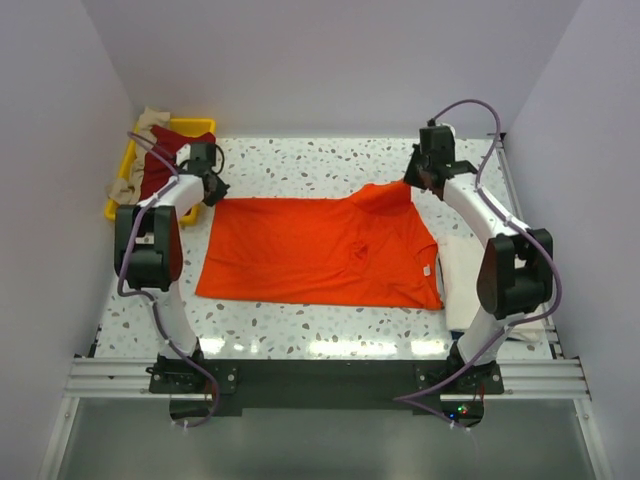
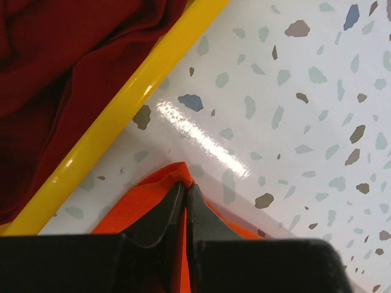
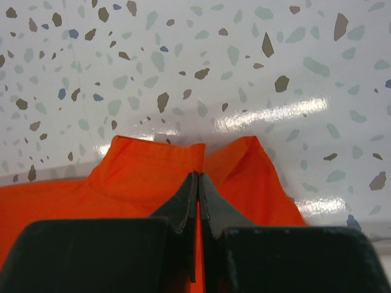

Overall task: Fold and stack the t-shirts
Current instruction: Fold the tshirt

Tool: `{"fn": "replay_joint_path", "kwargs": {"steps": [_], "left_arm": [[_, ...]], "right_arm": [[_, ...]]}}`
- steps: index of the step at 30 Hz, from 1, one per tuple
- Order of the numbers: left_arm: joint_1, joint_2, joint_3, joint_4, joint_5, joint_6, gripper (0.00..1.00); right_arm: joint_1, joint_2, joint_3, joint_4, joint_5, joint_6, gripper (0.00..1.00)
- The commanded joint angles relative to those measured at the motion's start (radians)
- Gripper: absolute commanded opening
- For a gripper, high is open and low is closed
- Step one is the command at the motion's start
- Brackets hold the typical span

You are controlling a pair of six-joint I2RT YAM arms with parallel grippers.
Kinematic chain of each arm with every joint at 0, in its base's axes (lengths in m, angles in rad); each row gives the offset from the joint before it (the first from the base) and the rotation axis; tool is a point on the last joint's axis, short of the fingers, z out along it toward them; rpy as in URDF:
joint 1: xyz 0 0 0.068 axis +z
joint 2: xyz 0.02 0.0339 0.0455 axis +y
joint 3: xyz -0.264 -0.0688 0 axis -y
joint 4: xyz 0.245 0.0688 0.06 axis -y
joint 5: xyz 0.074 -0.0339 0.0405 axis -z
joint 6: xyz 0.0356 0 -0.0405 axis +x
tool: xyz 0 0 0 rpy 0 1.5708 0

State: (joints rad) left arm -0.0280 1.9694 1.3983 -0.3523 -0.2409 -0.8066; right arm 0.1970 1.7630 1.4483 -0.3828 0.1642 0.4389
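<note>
A bright orange t-shirt (image 1: pixel 320 250) lies spread on the speckled table (image 1: pixel 310 165), with a small white tag near its right hem. My left gripper (image 1: pixel 212 188) is shut on the shirt's far-left corner (image 2: pixel 165 183), close to the yellow tray's rim. My right gripper (image 1: pixel 415 180) is shut on the shirt's far-right edge (image 3: pixel 159 171), which is lifted and bunched. A dark red shirt (image 2: pixel 55 67) lies in the tray, with a beige one (image 1: pixel 150 125) along its left side. A cream-white cloth (image 1: pixel 462 275) lies right of the orange shirt.
The yellow plastic tray (image 1: pixel 120 185) stands at the far left corner, its rim (image 2: pixel 122 110) just beside my left gripper. White walls close in the table on the left, back and right. The arm bases sit on the rail at the near edge.
</note>
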Motion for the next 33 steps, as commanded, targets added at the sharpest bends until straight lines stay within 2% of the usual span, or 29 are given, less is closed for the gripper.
{"fn": "replay_joint_path", "kwargs": {"steps": [1,16,26,33], "left_arm": [[0.016,-0.092,-0.039,0.052,0.008,0.017,0.02],[0.022,-0.282,-0.232,0.101,0.003,-0.011,0.0],[0.023,-0.376,-0.376,0.13,-0.001,-0.036,0.0],[0.023,-0.426,-0.446,0.138,-0.005,-0.051,0.0]], "right_arm": [[-0.005,-0.1,-0.054,0.039,-0.002,0.02,0.0],[-0.005,-0.355,-0.411,0.064,-0.057,0.089,0.0],[-0.004,-0.528,-0.543,0.032,-0.068,0.112,0.0],[-0.004,-0.589,-0.614,0.007,-0.086,0.123,0.0]]}}
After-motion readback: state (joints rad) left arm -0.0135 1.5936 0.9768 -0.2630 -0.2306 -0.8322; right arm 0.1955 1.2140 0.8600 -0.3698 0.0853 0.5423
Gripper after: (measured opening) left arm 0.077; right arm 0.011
